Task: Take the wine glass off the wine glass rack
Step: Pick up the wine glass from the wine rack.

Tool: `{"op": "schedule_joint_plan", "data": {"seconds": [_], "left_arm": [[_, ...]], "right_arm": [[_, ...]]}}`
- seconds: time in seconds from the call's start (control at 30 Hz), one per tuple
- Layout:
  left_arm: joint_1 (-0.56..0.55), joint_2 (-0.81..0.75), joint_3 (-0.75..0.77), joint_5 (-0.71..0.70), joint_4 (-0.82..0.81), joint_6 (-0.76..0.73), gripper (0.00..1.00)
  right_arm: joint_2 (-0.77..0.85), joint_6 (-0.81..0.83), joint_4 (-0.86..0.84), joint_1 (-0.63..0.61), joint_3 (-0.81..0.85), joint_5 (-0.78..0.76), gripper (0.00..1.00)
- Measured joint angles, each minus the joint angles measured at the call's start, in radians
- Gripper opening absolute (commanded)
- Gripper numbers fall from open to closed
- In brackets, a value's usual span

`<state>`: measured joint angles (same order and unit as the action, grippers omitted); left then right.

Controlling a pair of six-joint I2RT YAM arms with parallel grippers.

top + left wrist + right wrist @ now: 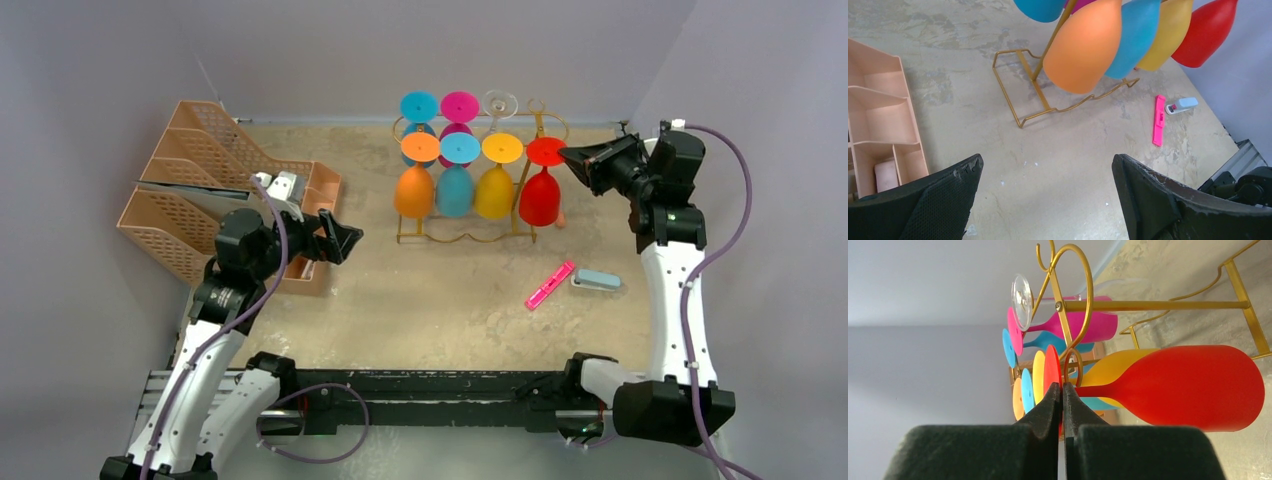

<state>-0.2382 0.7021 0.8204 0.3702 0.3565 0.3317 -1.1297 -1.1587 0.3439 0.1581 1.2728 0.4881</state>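
Observation:
The gold wire wine glass rack (465,238) stands at the back middle of the table, with coloured glasses hanging upside down from it. The red wine glass (540,195) hangs at the front right end. My right gripper (563,153) is level with the rack top and is shut on the rim of the red glass's flat base (1052,371). The stem still sits in the gold loop hook (1073,362). My left gripper (350,240) is open and empty, left of the rack and above the bare table (1047,160).
Orange (414,190), blue (455,190) and yellow (495,190) glasses hang beside the red one, with cyan, magenta and clear glasses behind. Peach mesh file trays (190,190) stand at the left. A pink strip (550,285) and a pale blue item (598,280) lie front right.

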Motion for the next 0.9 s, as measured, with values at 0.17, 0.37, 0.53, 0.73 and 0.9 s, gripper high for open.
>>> {"op": "schedule_joint_plan", "data": {"seconds": [0.17,0.37,0.53,0.73,0.9], "left_arm": [[0.000,0.045,0.003,-0.018,0.027,0.011,1.00],[0.000,0.071,0.005,-0.027,0.052,0.021,1.00],[0.000,0.067,0.007,-0.023,0.053,0.022,1.00],[0.000,0.049,0.007,-0.010,0.056,0.025,0.98],[0.000,0.033,0.008,0.011,0.057,0.025,0.99]], "right_arm": [[0.020,0.018,0.029,0.000,0.000,-0.019,0.00],[0.031,0.060,0.075,0.000,0.002,-0.028,0.00],[0.051,0.131,0.123,0.000,0.032,-0.032,0.00],[0.079,0.190,0.164,0.000,0.042,-0.020,0.00],[0.103,0.247,0.195,0.000,0.042,0.026,0.00]]}}
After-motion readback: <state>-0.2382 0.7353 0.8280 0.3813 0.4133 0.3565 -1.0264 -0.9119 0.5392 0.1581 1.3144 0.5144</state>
